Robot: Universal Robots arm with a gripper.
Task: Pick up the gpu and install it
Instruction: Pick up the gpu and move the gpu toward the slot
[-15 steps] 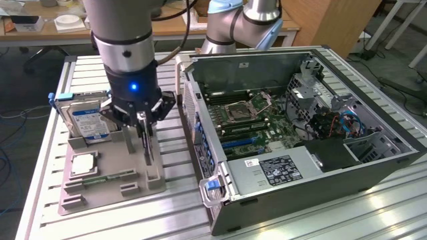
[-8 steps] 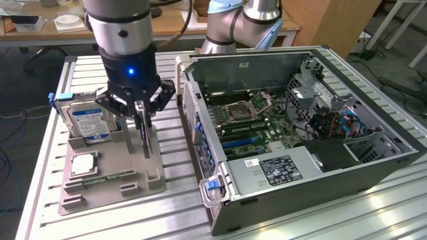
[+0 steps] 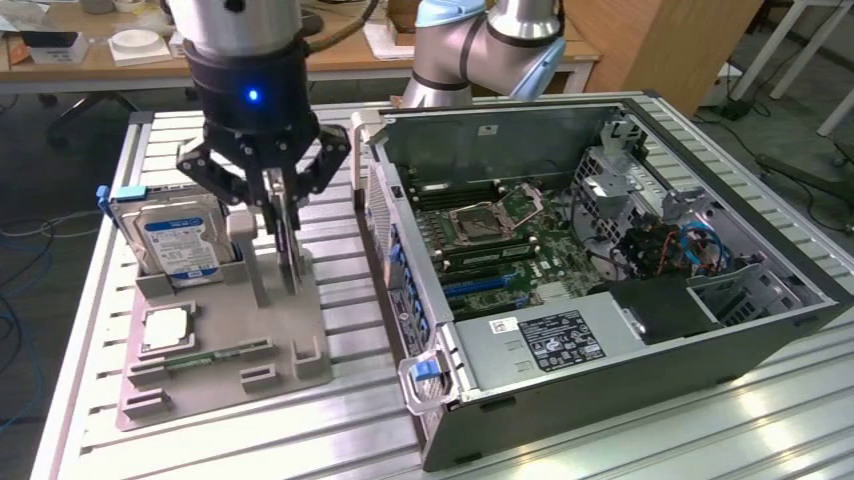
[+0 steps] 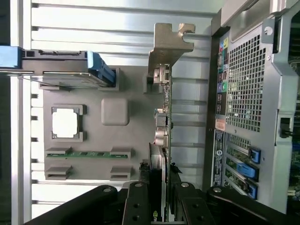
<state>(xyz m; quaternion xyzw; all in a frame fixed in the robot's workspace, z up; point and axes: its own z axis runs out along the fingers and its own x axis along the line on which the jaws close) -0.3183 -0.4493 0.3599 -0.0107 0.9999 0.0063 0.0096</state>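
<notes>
Slatted table (image 3: 747, 425): claw (image 3: 276, 222) clamped on the upright gpu (image 3: 288, 262), free slats between it and case (image 3: 601, 392).

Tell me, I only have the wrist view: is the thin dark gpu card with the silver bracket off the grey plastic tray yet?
Observer: Not that I can see. In the exterior view the gpu card stands upright on edge, its lower end down at the grey plastic tray, with the gripper shut on its upper part.
Operator: Is the dark grey metal computer case open?
Observer: Yes, its upward side is open and the green motherboard is exposed.
Operator: Anything behind the case?
Observer: A silver robot-arm segment with a light blue joint cap stands there.
</notes>
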